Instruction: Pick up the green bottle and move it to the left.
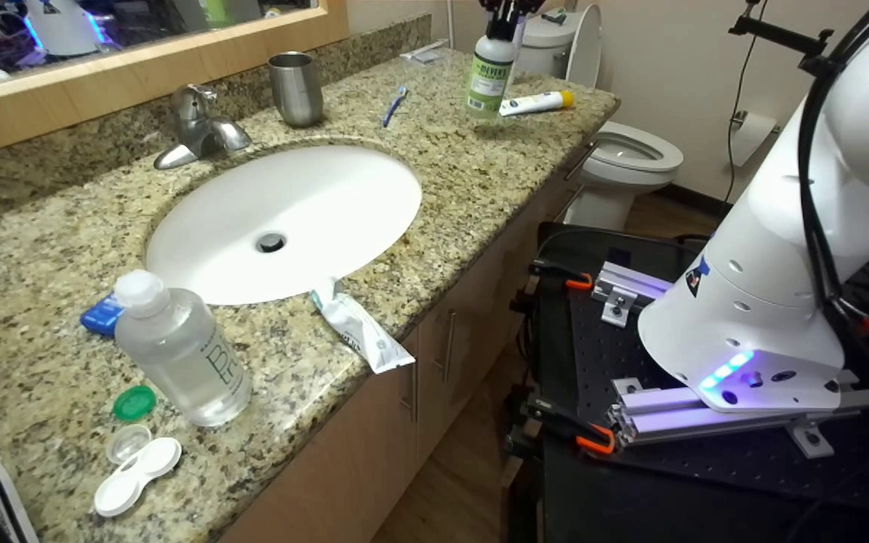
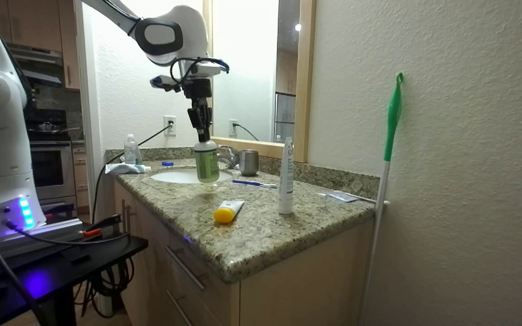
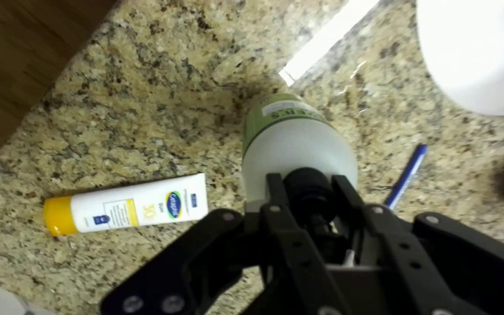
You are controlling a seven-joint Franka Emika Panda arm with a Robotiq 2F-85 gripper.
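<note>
The green bottle has a green label, a pale shoulder and a black neck. It shows upright in both exterior views (image 1: 488, 75) (image 2: 207, 164) and from above in the wrist view (image 3: 295, 140). My gripper (image 2: 204, 135) comes down on it from above. In the wrist view my gripper's fingers (image 3: 308, 178) stand on either side of the black neck and are shut on it. The bottle appears to hang a little above the granite counter (image 2: 197, 226). The upper part of its top is hidden between the fingers.
A white tube with a yellow cap (image 2: 229, 211) lies near the bottle. A white tube (image 2: 286, 181) stands upright. A toothbrush (image 1: 394, 107), a grey metal cup (image 1: 296, 89), the faucet (image 1: 197, 124) and the sink (image 1: 329, 196) are farther along. A clear bottle (image 1: 185, 354) stands beyond the sink.
</note>
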